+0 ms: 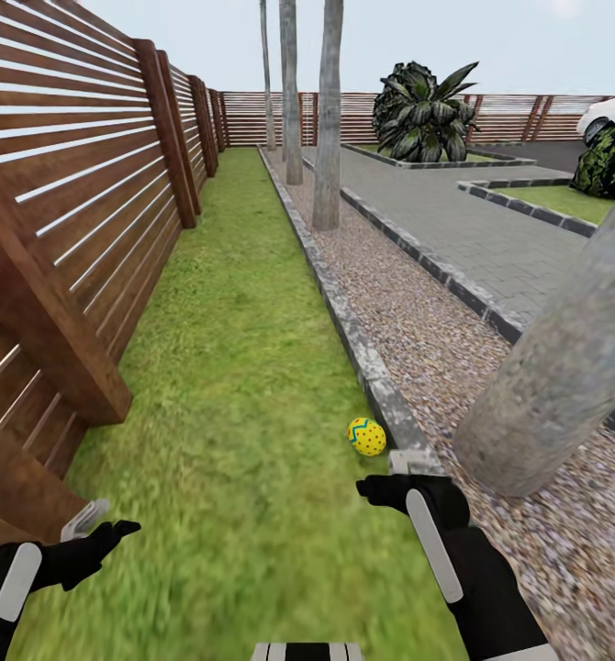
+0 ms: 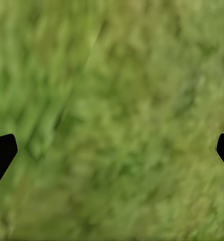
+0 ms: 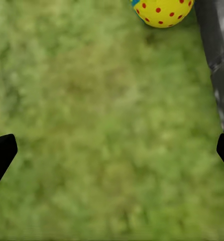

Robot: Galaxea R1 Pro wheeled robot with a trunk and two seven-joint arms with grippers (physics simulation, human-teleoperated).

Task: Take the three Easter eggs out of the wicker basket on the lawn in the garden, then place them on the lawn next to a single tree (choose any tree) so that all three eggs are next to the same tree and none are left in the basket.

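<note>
- Yellow with red dots and a blue-green zigzag band, one Easter egg (image 1: 367, 436) is seen lying on the lawn (image 1: 243, 367), just beside the grey stone kerb (image 1: 353, 340) that edges the grass; it is held by nothing.
- Beyond the kerb a pebble gravel strip (image 1: 436, 340) is laid, and from it a thick mottled-grey tree (image 1: 564, 367) rises at a lean, near the egg but parted from it by the kerb; further trunks of the same kind (image 1: 328, 110) are lined up along the gravel farther off.
- The right gripper (image 1: 416, 462) is held low over the grass close to the egg, not touching it; in the right wrist view its fingertips (image 3: 1, 155) are seen far apart at the two edges, with bare grass between them, the egg (image 3: 163, 11) beyond them and the kerb (image 3: 218, 60) beside it.
- The left gripper (image 1: 87, 520) is held over the lawn close to the brown slatted wooden fence (image 1: 78, 211); in the left wrist view its fingertips (image 2: 1, 155) are likewise spread wide, with nothing but blurred grass between them.
- Grey paving (image 1: 454, 211) is laid past the gravel; a dark leafy shrub (image 1: 422, 110) is set in a kerbed bed behind it; part of a white car (image 1: 610, 115) is seen at the far right.
</note>
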